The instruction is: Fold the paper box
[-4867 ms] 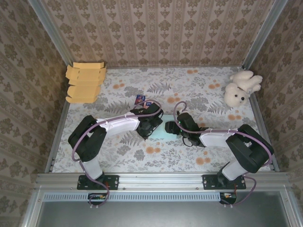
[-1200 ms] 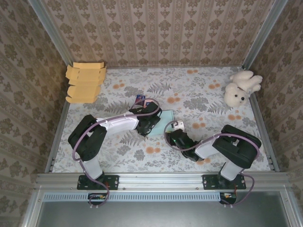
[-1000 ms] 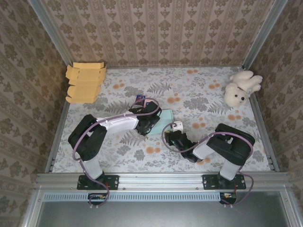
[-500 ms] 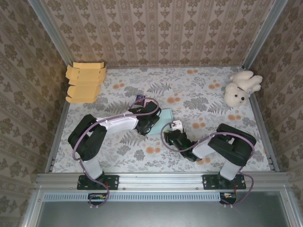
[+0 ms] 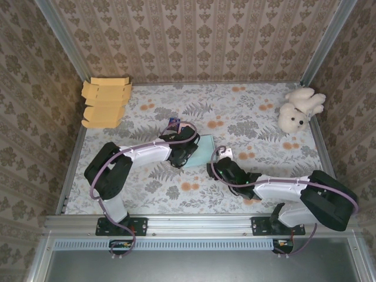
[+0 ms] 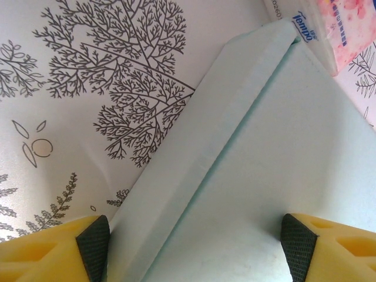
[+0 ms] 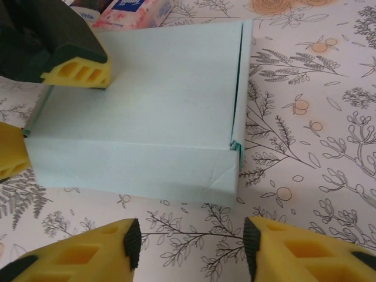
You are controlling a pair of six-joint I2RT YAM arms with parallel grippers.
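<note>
The pale blue paper box (image 5: pixel 205 147) lies folded flat-topped on the flowered table. In the right wrist view the box (image 7: pixel 147 106) has a creased near corner. My left gripper (image 5: pixel 187 151) stands open across the box's left edge. One of its yellow fingers (image 7: pixel 76 70) rests on the lid, the other sits just off the side. From the left wrist, the box (image 6: pixel 264 164) and its folded side flap run between the pads of the left gripper (image 6: pixel 194 252). My right gripper (image 7: pixel 192 247) is open just short of the near wall, nothing between its pads.
A pink and blue tissue pack (image 5: pixel 173 123) lies against the box's far corner. Tan flat cardboard blanks (image 5: pixel 106 103) are stacked at the back left. A white plush toy (image 5: pixel 299 108) sits at the back right. Patterned walls enclose the table.
The right arm has swung its elbow out to the right and stretched low, its gripper drawing slightly back from the box. The left arm and box have stayed put.
</note>
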